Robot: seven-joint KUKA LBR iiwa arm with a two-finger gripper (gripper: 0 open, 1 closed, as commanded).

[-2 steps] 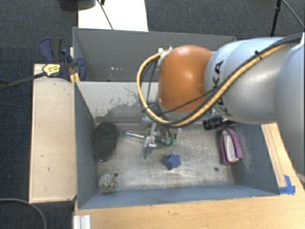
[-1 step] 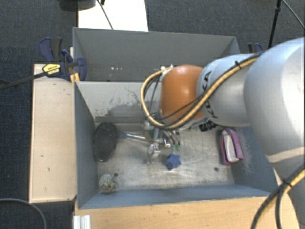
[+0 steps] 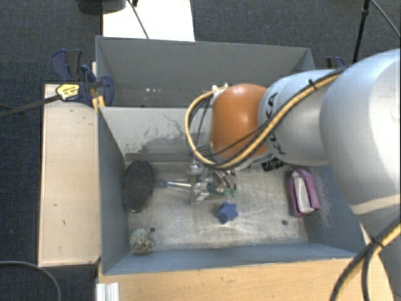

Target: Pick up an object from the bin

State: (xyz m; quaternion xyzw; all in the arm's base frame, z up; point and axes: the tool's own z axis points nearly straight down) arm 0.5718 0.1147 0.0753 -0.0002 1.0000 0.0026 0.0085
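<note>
Sitting just beside tool [image 3: 210, 191], blue lump [image 3: 226, 212]

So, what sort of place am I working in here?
Probably a robotics lab's bin-picking test cell: a grey metal bin with dark carpet around it, holding odd loose items like a black oval brush and a small blue lumpy object.

You've got a grey metal bin [image 3: 113, 199] with a scuffed, pale floor. Far left on that floor: a black oval brush head [image 3: 138, 185], lying flat just beside the left wall. Front-left corner: a small mottled grey-green lump [image 3: 142, 239]. Near the middle: a small blue piece [image 3: 226, 212], lying apart from the rest. Right side: a purple and white item [image 3: 302, 192], close to the right wall and well apart from the blue piece.
</note>
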